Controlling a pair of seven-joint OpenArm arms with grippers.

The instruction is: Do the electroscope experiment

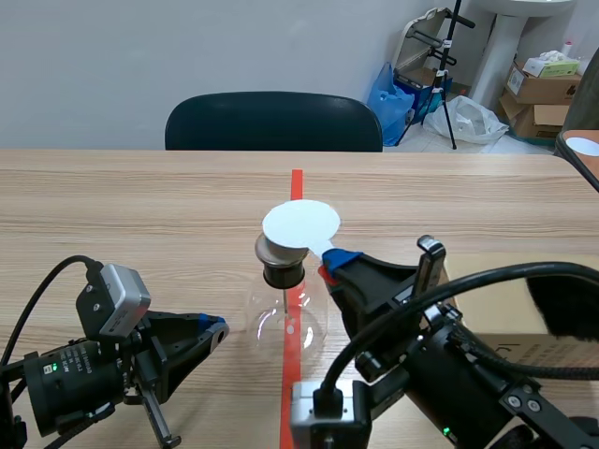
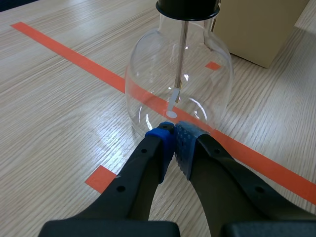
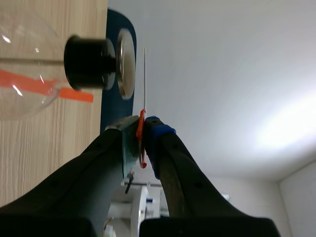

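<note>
scene: robot side, faces chair (image 1: 273,120) | left wrist: close, down at flask (image 2: 177,74) | right wrist: rolled sideways, flask shared

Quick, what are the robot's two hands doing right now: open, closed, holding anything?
Left hand: closed, holding nothing, tips near the glass flask.
Right hand: closed on the red handle of the white disc.

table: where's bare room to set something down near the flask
Bare table beyond the flask toward the chair, both sides of the tape line, and to its left. Crowded near side: left gripper shut at the flask's base, right gripper holding the white disc over its top, cardboard box beside it.
</note>
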